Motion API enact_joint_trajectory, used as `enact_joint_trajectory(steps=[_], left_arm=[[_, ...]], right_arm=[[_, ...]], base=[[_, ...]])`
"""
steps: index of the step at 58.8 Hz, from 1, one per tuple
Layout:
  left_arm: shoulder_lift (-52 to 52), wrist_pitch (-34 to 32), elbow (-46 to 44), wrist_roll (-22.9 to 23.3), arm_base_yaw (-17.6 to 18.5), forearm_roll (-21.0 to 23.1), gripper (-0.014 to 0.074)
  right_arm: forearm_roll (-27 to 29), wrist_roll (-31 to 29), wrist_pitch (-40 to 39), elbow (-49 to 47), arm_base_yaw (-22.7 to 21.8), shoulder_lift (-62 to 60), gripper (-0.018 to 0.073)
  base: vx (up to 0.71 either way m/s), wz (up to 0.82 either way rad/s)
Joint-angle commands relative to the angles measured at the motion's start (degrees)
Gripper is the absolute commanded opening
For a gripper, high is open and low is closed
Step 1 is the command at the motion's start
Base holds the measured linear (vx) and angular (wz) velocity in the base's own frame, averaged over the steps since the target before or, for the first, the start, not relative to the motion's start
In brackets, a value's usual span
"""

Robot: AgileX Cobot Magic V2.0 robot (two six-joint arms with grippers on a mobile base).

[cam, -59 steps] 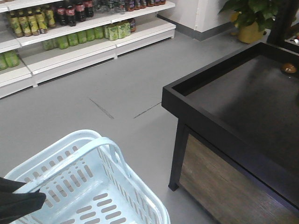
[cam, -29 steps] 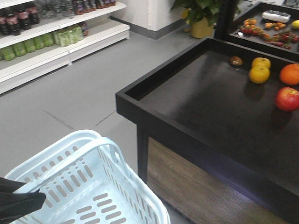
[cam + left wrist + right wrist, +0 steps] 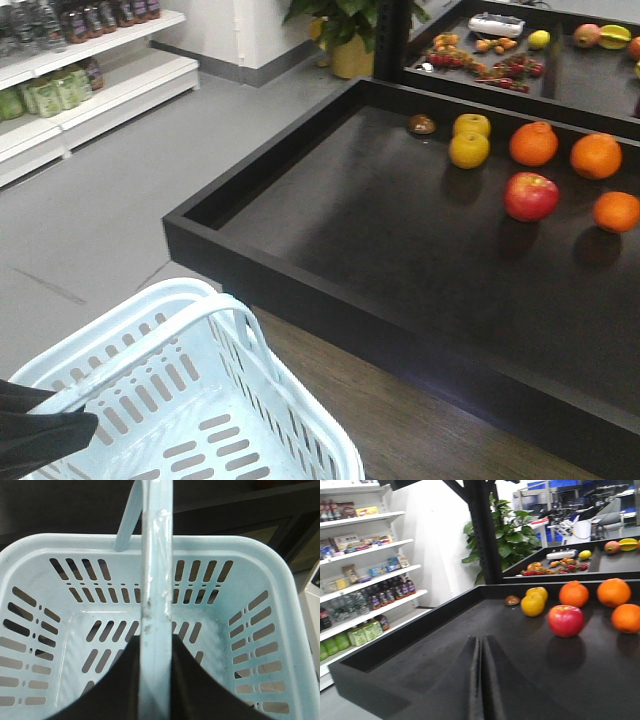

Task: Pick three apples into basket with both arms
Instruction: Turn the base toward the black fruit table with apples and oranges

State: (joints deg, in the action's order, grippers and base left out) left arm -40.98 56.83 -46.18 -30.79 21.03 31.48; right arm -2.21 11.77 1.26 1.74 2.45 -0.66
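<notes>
Grey shop floor (image 3: pixel 110 215) fills the left of the front view. Nearest, at the lower left, is the pale blue basket (image 3: pixel 300 420). The left wrist view looks straight down on its raised handle (image 3: pixel 156 570). The left gripper (image 3: pixel 156 652) is clamped round that loop, a black finger on either side. No fruit shows on the slotted bottom, though the gripper hides part of it.

Beyond the basket stands the black display table (image 3: pixel 260 265) with its raised rim. The right gripper (image 3: pixel 480 645) points level toward it from the near side, at the bottom centre of the right wrist view. Its fingers are pressed together with nothing between them.

Farther on, toward the upper right, lies one red apple (image 3: pixel 530 195), yellowish near the stem. It sits apart from three oranges (image 3: pixel 533 143), two yellow fruits (image 3: pixel 469 149) and a small brown thing (image 3: pixel 421 124). I see only this one apple on this table.

By my judgement the task is at its start: the approach to the first apple. The next move calls for the right jaws to part, reach over to the apple clear of the oranges, and close on it. The left arm must keep the basket within reach.

Behind is a farther tray (image 3: pixel 560 75) of mixed produce, a potted plant (image 3: pixel 350 25) and shelves (image 3: pixel 110 80) of bottles (image 3: pixel 60 88). No label there can be read.
</notes>
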Motion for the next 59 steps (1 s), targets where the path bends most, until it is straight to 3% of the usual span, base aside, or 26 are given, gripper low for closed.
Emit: enact_joint_trajectory(steps=[1,59], left_arm=[[0.3,-4.3,-1.5,0.3,0.2,3.3,-0.0006],[0.3,-4.3,-1.5,0.3,0.2,3.3,-0.0006]], right_arm=[[-0.4,-0.4,-4.2,0.6,-0.4,-0.7,-0.0006],[-0.4,-0.4,-4.2,0.6,-0.4,-0.7,-0.0006]], base=[[0.04,-0.31],[0.03,-0.34]])
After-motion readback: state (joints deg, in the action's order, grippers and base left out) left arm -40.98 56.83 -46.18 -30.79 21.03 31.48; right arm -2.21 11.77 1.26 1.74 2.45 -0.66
